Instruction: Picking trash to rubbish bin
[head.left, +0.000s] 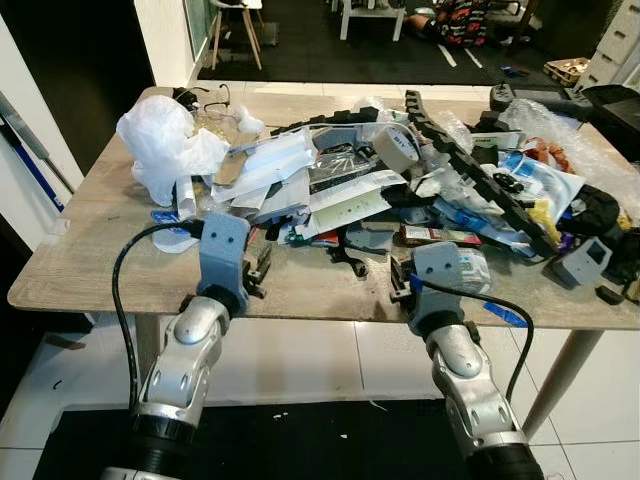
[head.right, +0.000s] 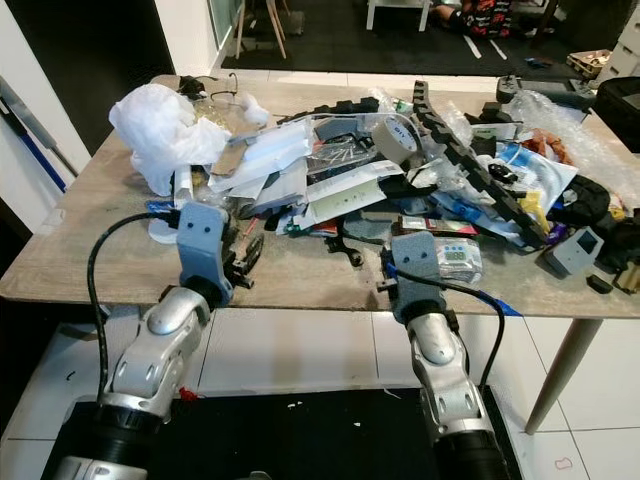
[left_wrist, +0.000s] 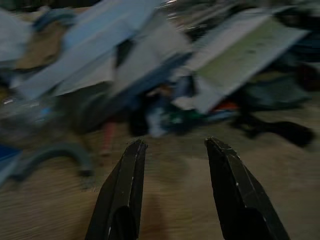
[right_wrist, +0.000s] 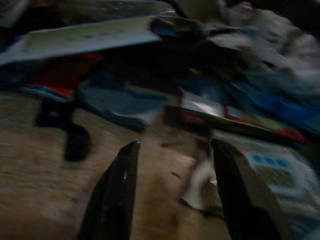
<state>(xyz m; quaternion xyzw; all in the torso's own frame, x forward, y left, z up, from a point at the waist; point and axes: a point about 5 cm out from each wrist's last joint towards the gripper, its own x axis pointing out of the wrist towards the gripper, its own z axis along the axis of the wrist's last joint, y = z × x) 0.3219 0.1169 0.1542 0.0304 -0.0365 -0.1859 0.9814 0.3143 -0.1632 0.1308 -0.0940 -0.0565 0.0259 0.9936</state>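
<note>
- Facing the wooden table (head.left: 90, 215), I hold both arms raised at its near edge; the trash heap (head.left: 380, 190) of papers, wrappers and plastic lies ahead of both sets of jaws, spread across the table's middle and right.
- Left gripper (left_wrist: 172, 150): fingers spread, nothing between them; bare tabletop lies beneath, and the nearest litter, a thin red stick, sits just beyond the tips, with a white paper sheet farther back, its long axis slanting across my line of approach.
- Right gripper (right_wrist: 172, 150): fingers likewise spread and empty; a printed packet (right_wrist: 272, 172) lies just beside one fingertip, so I judge this arm the nearer to a first pick.
- White plastic bag (head.left: 165, 140): far left, well apart from both grippers.
</note>
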